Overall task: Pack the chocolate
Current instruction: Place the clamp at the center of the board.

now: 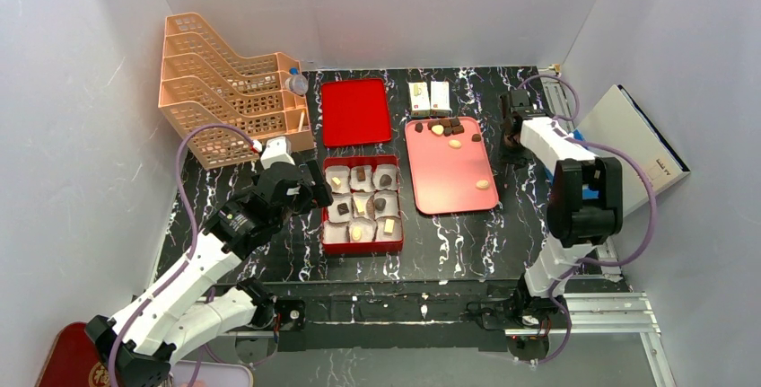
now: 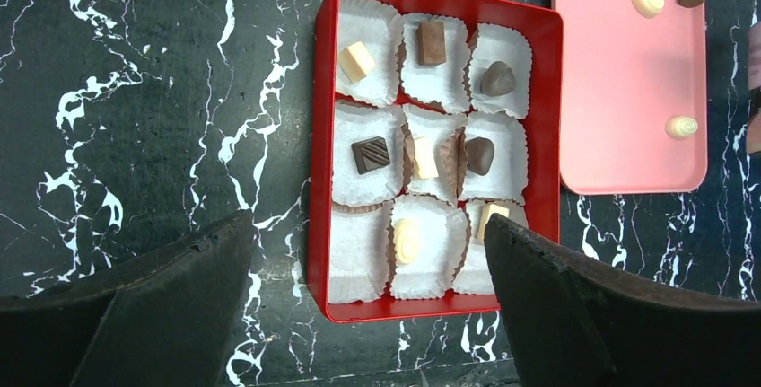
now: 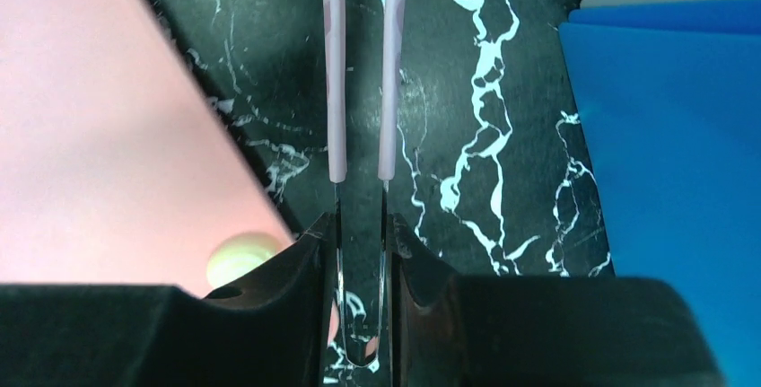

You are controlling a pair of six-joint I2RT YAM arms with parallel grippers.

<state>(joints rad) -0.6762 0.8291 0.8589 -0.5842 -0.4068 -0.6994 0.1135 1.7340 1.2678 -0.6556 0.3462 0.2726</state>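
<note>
**Chocolate: eight pieces in the box, the others on the tray**

The chocolate [image 2: 371, 154] is lying in two places. In the red box [image 2: 323, 136], eight of the nine white paper cups [image 2: 359, 266] are each holding one piece, dark and pale mixed. The corner cup nearest the left arm is showing only paper. One pale block in the near row is sitting partly hidden behind a finger of the left pincer.

The other pieces are lying loose on the pink tray [image 1: 449, 180], just right of the box. Most are clustering at its far end, and one pale piece is sitting alone near its near right corner.

The left pincer [image 2: 368, 221] is hovering by the box's left side with its fingers [image 2: 135, 306] spread wide and nothing between them.

The right pincer [image 3: 359, 234] is hanging over the dark marbled surface [image 1: 449, 252], just off the tray's right edge. It is pinching a pair of tweezers [image 3: 336, 73] with pale lilac arms, which are pointing away from the wrist. One pale chocolate on the tray's edge is lying just beside its left finger.

Behind the box a red lid [image 1: 355, 111] is lying flat. Two small white cartons [image 1: 429, 98] are standing behind the tray. Peach stacking trays [image 1: 224, 91] are filling the far left corner, with a bottle [image 1: 296, 82] beside them. A blue board [image 3: 673, 153] is showing to the right of the tweezers.
</note>
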